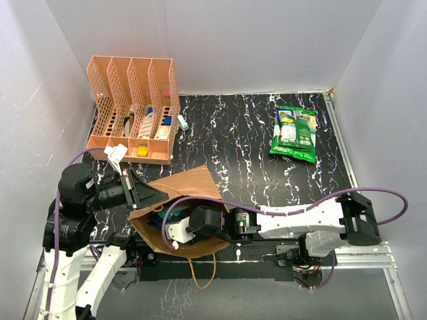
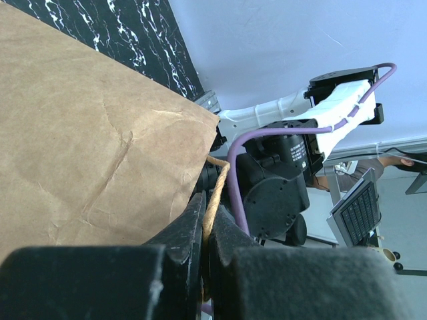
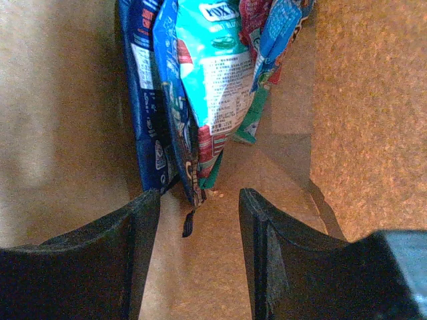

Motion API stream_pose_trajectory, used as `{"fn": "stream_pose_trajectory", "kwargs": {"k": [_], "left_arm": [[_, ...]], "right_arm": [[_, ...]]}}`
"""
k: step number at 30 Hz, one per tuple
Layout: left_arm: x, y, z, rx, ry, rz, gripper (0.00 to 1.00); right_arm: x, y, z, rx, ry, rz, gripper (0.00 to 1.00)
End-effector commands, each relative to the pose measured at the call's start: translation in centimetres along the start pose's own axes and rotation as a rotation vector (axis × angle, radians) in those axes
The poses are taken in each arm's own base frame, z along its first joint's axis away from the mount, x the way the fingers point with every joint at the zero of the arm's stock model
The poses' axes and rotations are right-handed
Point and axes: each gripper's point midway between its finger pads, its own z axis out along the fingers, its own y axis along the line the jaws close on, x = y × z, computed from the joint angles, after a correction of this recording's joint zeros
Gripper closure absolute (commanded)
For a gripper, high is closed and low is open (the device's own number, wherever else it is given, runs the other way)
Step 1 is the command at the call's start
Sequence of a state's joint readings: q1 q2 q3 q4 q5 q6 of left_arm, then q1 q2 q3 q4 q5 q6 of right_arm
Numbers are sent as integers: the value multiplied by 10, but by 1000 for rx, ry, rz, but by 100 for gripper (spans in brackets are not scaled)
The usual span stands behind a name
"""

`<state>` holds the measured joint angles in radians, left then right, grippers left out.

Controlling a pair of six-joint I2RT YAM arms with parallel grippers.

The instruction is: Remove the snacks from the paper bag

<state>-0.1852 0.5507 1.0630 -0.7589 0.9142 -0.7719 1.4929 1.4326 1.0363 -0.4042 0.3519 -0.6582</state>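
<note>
The brown paper bag [image 1: 183, 190] stands upright at the front left of the table, its mouth facing up. My left gripper [image 2: 205, 212] is shut on one twisted paper handle [image 2: 215, 193] and holds up the bag's upper edge [image 2: 87, 133]. My right arm's wrist [image 1: 200, 227] reaches into the mouth. My right gripper [image 3: 200, 200] is open and empty inside the bag, just short of the snacks: a dark blue packet [image 3: 143, 120], a teal one [image 3: 213, 73] and a red one [image 3: 250, 17]. A large green snack bag [image 1: 293, 133] lies on the table at the back right.
An orange perforated file organizer [image 1: 133, 107] with small stationery items stands at the back left. The bag's other handle [image 1: 203, 270] hangs loose over the table's front edge. White walls close in the table on three sides.
</note>
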Motion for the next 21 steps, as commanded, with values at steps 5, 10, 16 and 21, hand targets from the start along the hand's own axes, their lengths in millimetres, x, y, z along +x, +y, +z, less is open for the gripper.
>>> {"fn": "stream_pose_trajectory", "kwargs": {"k": [5,10,16,21], "left_arm": [[6,-7,-3,28,22,9,100],[5,-6,-2,25,25,10,100],[4,-6,-1,27,31,11,100],[4,-5,-1,24,39,14,100]], "right_arm": [[-1,-21,9,4,-3,-13,47],[6,-15,22,-38,19,-39,47],[6,-18,41,-60,39,-74,47],[4,-16,57,-75,54,-82,51]]}}
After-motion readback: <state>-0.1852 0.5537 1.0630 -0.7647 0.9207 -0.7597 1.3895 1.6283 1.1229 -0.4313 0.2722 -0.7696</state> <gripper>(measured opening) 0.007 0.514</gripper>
